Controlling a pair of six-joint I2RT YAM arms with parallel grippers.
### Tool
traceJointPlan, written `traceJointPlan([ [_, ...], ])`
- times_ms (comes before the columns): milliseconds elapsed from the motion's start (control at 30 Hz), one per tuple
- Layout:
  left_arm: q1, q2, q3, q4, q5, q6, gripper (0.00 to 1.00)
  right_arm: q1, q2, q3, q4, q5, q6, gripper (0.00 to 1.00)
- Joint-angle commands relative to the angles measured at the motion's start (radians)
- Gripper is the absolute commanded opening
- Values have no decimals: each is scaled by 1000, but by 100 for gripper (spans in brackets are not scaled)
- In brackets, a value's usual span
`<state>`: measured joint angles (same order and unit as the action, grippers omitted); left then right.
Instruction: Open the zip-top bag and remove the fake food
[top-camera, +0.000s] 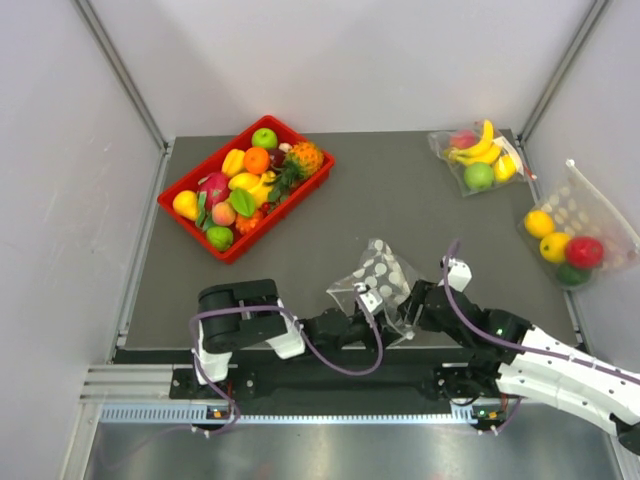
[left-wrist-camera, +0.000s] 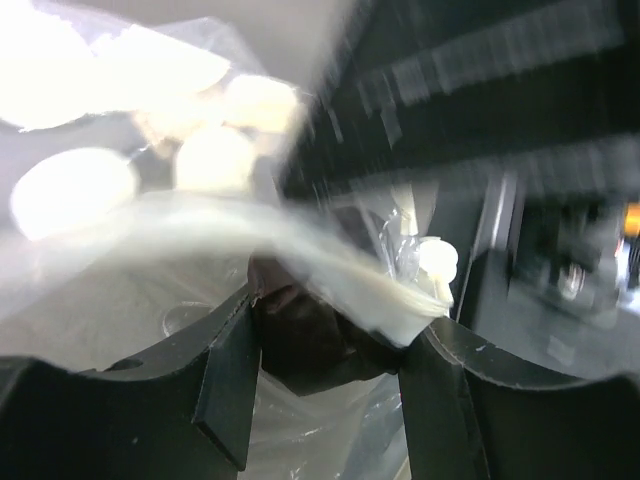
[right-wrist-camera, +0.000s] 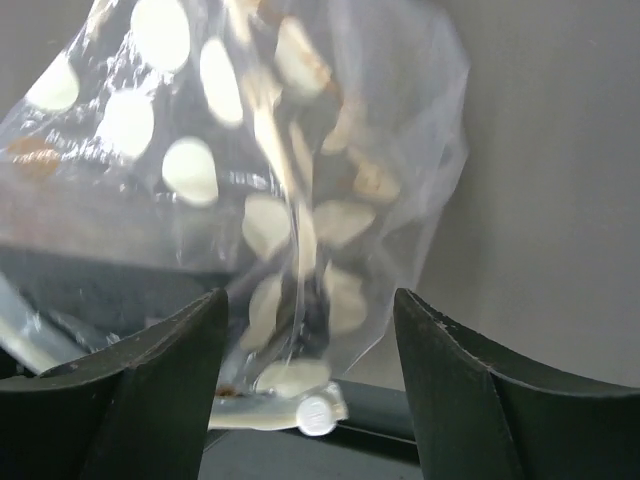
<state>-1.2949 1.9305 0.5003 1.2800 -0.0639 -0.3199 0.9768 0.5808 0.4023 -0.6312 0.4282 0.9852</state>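
Where everything rests: the bench (top-camera: 400, 210), a dark mat, with both arms reaching in from its near edge.
Red tray (top-camera: 193, 231): far left on the bench, heaped with mixed plastic fruit and well apart from your work.
Bigger dotted bag (top-camera: 590, 210): at the right edge, holding yellow and red fruit; leave it alone.
Banana bag (top-camera: 478, 158): far right corner, also not yours.
Zip-top bag (right-wrist-camera: 230, 180): near the bench's front edge, between the 2 arms. It stands up crumpled like a tent, and its dotted film rises away from the claws.
Fake food: a dark red-brown piece shows at the bag's mouth, between the left claw's fingers, so check closer before you judge it emptied.
Right claw (right-wrist-camera: 310, 300): released, fingers wide, with the bag's lower edge loose in the gap.
Left claw (left-wrist-camera: 335, 320): fingers part-way apart, with film and the strip lying across the gap; it grips the dark piece there.
Zip strip (left-wrist-camera: 340, 275): a white, thicker band, likely the 1 stiff part of the bag.
Slider (right-wrist-camera: 318, 412): a small white knob at the strip's end.
Handling: expect light, limp, slippery film that folds and slides out of a pinch. Take hold on the strip beside the slider, 1 claw per lip, not on the dotted film.
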Motion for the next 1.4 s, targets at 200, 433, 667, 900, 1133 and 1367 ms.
traceJointPlan([
  [200, 25, -105, 124, -194, -17, -88, 26, 167, 5, 95, 180, 96, -79, 64],
  [433, 62, -96, 123, -229, 3, -128, 26, 191, -33, 139, 75, 187, -62, 64],
  [667, 82, -111, 112, -208, -25, -163, 26, 189, -107, 67, -39, 161, 47, 64],
  [900, 103, -133, 104, -211, 4, -225, 26, 189, -144, 3, -21, 142, 69, 63],
  [1133, 132, -162, 52, -125, 98, -286, 27, 189, -128, -32, 24, 147, 70, 59],
  [1367, 141, -169, 32, -68, 208, -301, 27, 189, -163, -88, 103, 159, 38, 55],
])
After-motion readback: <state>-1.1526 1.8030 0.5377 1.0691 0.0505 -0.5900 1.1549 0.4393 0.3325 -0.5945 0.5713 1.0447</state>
